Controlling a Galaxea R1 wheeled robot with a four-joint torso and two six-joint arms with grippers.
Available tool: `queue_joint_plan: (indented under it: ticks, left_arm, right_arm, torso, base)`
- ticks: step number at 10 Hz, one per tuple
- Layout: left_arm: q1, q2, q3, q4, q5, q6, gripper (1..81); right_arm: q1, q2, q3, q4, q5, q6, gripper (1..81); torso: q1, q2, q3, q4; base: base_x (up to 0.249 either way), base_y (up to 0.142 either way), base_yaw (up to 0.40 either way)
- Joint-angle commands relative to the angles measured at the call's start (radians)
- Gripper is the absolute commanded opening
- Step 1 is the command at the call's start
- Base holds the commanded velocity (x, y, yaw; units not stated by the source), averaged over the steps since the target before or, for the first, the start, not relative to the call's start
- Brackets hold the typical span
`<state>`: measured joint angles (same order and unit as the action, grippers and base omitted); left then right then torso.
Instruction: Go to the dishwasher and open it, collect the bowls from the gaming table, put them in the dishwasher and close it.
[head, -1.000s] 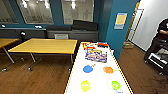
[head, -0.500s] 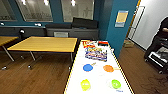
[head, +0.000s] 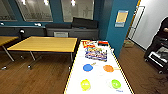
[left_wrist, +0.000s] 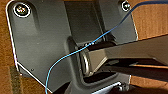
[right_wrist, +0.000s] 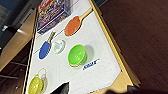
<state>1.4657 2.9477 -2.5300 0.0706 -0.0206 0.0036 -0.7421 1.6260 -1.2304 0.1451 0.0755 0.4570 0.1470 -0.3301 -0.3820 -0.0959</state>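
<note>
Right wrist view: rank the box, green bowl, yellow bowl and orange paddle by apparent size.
1. colourful box, even though the edge crops it
2. green bowl and orange paddle: look alike, not ranked
3. yellow bowl, at the picture's edge, so unsure

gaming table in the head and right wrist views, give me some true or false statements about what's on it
1. A green bowl sits on the white top of the gaming table. True.
2. The orange and blue items are bowls. False: in the right wrist view they are flat paddles with handles.
3. A colourful box lies at the far part of the table, beyond the paddles. True.
4. The yellow bowl is stacked inside the green one. False: they sit apart.
5. A wooden-topped table stands beside the gaming table. True.
</note>
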Motion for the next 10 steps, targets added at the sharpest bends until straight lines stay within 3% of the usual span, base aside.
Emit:
queue_joint_plan:
  ticks: [1, 3, 10]
  left_arm:
    - [-0.031, 0.001, 0.003, -0.003, 0.062, 0.006, 81.1]
    - [-0.032, -0.001, 0.000, -0.003, 0.062, 0.006, 81.1]
    - [-0.041, 0.002, -0.012, -0.003, 0.064, 0.003, 81.1]
  right_arm:
    - [0.125, 0.022, -0.111, 0.008, -0.072, 0.130, 81.1]
    - [0.155, 0.048, -0.132, 0.008, -0.074, 0.198, 81.1]
    - [0.273, 0.232, -0.288, 0.005, -0.125, 0.330, 81.1]
  torso:
    - [0.000, 0.000, 0.000, 0.000]
    - [0.000, 0.000, 0.000, 0.000]
    - [0.001, 0.001, -0.001, 0.000]
  base:
    - [0.000, 0.000, 0.000]
    - [0.000, 0.000, 0.000]
    - [0.000, 0.000, 0.000]
